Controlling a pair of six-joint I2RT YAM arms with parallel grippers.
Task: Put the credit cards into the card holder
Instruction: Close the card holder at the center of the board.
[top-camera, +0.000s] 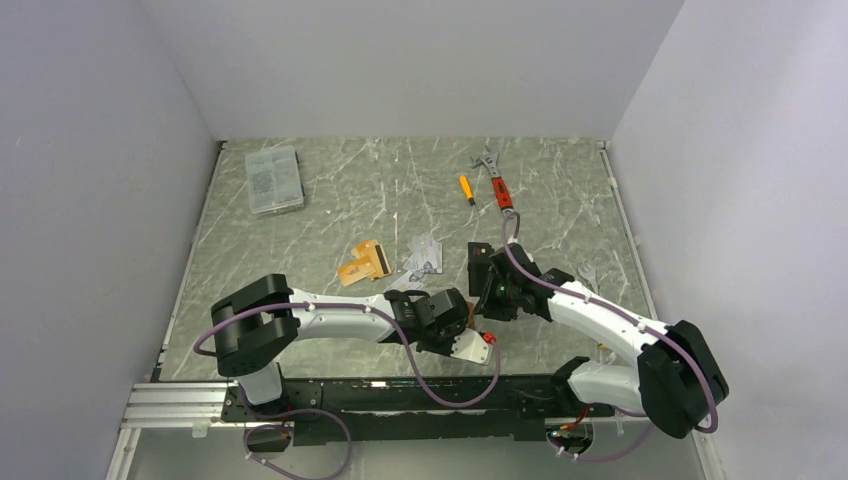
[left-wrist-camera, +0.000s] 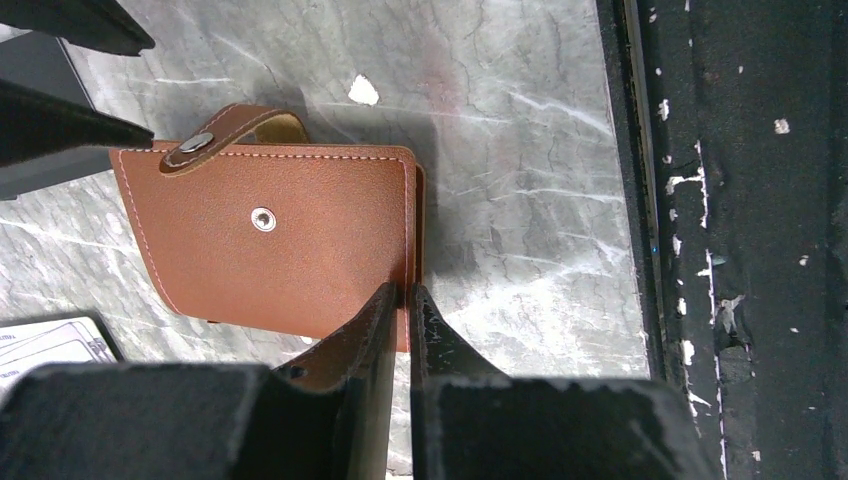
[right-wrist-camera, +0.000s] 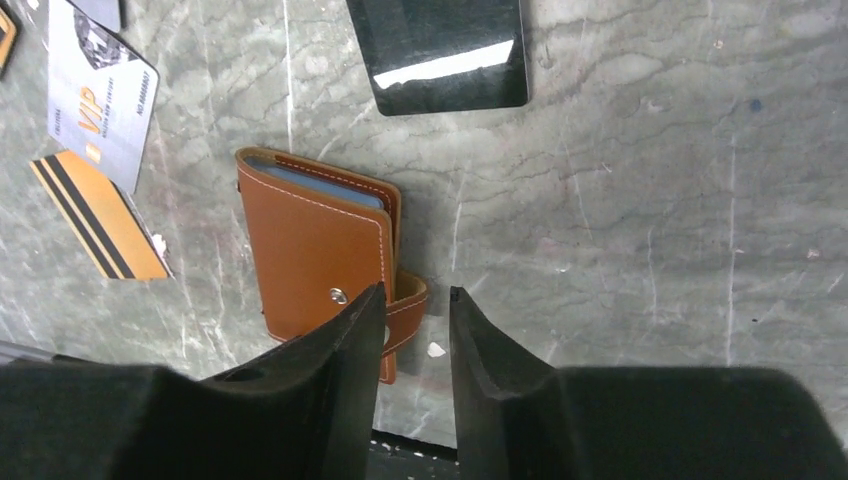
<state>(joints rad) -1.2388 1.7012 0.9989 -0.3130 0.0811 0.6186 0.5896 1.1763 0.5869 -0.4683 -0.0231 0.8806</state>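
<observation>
The tan-brown card holder (left-wrist-camera: 270, 230) lies folded shut on the marble table, its snap tab (left-wrist-camera: 215, 135) unsnapped and looped. My left gripper (left-wrist-camera: 405, 292) is shut on the holder's edge near one corner. My right gripper (right-wrist-camera: 415, 293) is open, one finger over the holder's face (right-wrist-camera: 310, 245) and the tab loop (right-wrist-camera: 405, 305) between the fingers. In the top view both grippers (top-camera: 462, 322) (top-camera: 487, 297) meet over the holder and hide most of it. Credit cards lie apart: several silver ones (right-wrist-camera: 100, 95), a gold one with black stripes (right-wrist-camera: 100, 230), and orange-gold ones (top-camera: 362, 264).
A flat glossy black object (right-wrist-camera: 440, 50) lies just beyond the holder. The black front rail (left-wrist-camera: 740, 240) runs close beside it. A clear plastic box (top-camera: 273, 180), an orange screwdriver (top-camera: 466, 188) and a red-handled wrench (top-camera: 497, 182) lie at the back.
</observation>
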